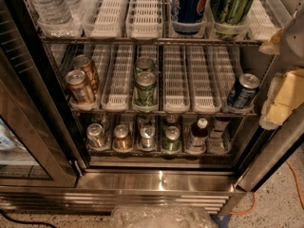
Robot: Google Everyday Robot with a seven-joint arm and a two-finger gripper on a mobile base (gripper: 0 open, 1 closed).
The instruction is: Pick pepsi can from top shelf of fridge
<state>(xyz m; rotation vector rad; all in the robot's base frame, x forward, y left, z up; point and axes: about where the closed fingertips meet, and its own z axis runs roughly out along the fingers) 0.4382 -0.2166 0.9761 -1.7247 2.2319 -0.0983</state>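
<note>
The pepsi can [190, 4], dark blue with white lettering, stands in a clear bin on the top shelf [142, 41] of the open fridge [161, 180], right of centre; its top is cut off by the frame. A green-patterned can [231, 4] stands right beside it. My gripper [279, 68] is at the right edge, outside the fridge, to the right of and below the pepsi can. Its yellowish fingers [285, 96] stand apart with nothing between them.
Water bottles [50, 6] stand at the top shelf's left. The middle rack holds bronze cans [80, 82], green cans [145, 87] and a blue wavy-marked can [243, 91]. The lowest rack holds several cans and a bottle [197, 134]. The glass door [28, 127] at left is closed. An orange cable [294, 184] lies on the floor.
</note>
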